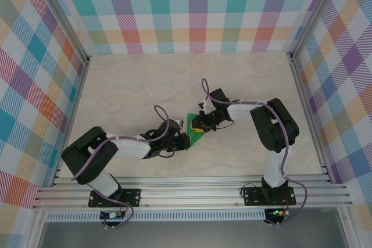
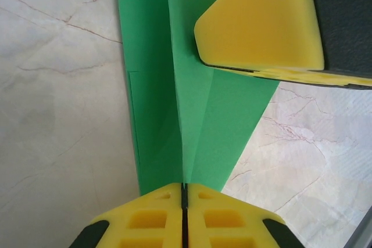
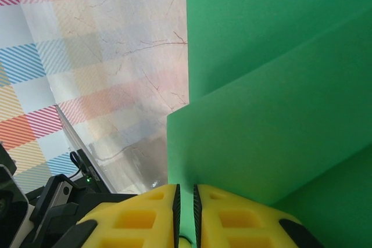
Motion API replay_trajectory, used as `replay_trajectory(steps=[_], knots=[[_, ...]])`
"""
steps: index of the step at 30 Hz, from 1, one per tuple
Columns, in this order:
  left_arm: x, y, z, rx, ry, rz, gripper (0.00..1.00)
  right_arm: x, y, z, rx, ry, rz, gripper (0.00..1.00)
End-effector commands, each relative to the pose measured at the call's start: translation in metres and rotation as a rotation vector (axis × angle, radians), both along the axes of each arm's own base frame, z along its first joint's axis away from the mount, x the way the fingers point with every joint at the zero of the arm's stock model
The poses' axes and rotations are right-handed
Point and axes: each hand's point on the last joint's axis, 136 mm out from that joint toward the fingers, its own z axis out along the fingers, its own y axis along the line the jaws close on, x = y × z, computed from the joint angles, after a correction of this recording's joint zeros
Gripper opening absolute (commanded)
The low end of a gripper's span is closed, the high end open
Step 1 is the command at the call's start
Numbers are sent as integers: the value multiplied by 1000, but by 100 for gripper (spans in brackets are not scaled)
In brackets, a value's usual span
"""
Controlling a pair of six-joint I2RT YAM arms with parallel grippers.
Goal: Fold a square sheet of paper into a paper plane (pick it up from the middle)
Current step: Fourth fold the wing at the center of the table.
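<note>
From above, the folded green paper (image 1: 195, 135) is at the middle of the marble table (image 1: 133, 85), between the left gripper (image 1: 185, 139) at its near-left end and the right gripper (image 1: 204, 124) at its far-right end. In the left wrist view the left gripper's yellow fingers (image 2: 151, 222) are pressed together on the paper's centre crease; a yellow pad (image 2: 261, 21) of the right gripper sits on the sheet's far part. In the right wrist view the right gripper's fingers (image 3: 139, 219) stand almost together, pinching a green edge; folded layers spread beyond them.
</note>
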Motion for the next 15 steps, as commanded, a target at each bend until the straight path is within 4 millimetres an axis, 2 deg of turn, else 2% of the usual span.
replay_trajectory(steps=[1,5,8,15], knots=[[-4,-1,-6,-9,23,-7,9,-3,2,0,-4,-4,26,17],[-6,0,-11,-5,40,3,8,-4,2,-1,-8,-3,27,17],[-7,2,-18,-8,55,24,3,-4,3,1,2,-5,32,17],[-9,9,-23,-29,59,67,1,-7,7,18,57,-30,50,18]])
